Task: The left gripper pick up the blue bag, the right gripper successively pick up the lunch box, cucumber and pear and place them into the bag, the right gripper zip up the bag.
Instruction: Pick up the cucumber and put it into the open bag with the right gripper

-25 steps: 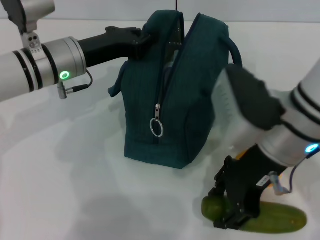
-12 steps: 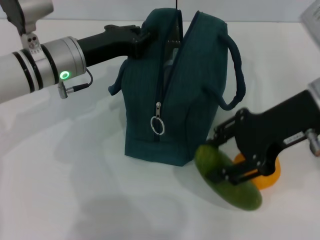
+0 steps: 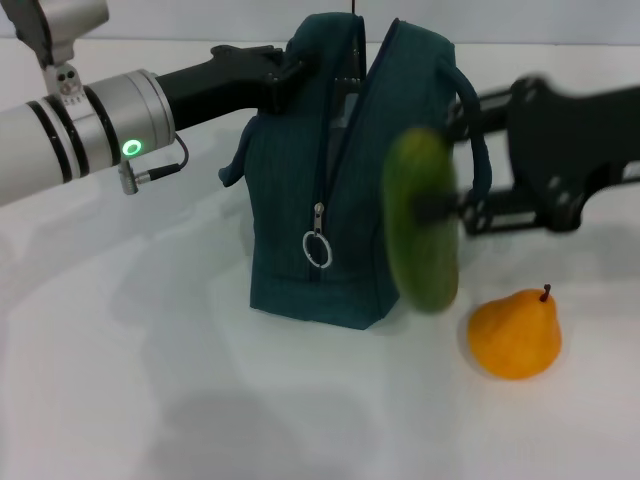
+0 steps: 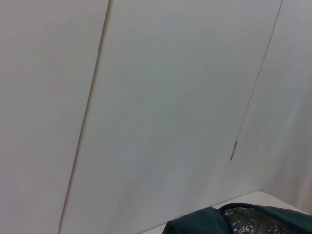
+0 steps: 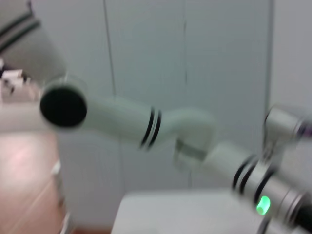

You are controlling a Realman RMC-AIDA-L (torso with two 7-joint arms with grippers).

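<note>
The blue bag point(image 3: 345, 180) stands upright at the middle of the white table point(image 3: 150, 380), a dark teal boxy fabric bag with its top zipper parted and a silver ring pull point(image 3: 316, 250) hanging on its near face. The left gripper point(image 3: 283, 75) comes in from nine o'clock on a silver wrist with a green light and is clamped on the bag's top edge at its left side. In the left wrist view only a corner of the bag's rim and a silvery lining show.

The right gripper point(image 3: 445, 212) reaches in from three o'clock, its black fingers closed around the cucumber point(image 3: 422, 220). The cucumber is smooth, dark green and rounded at the ends; it hangs nearly upright, off the table, just in front of the bag's right side. The pear point(image 3: 515, 333), orange-yellow with a short dark stem, sits on the table at five o'clock from the bag, apart from it.
</note>
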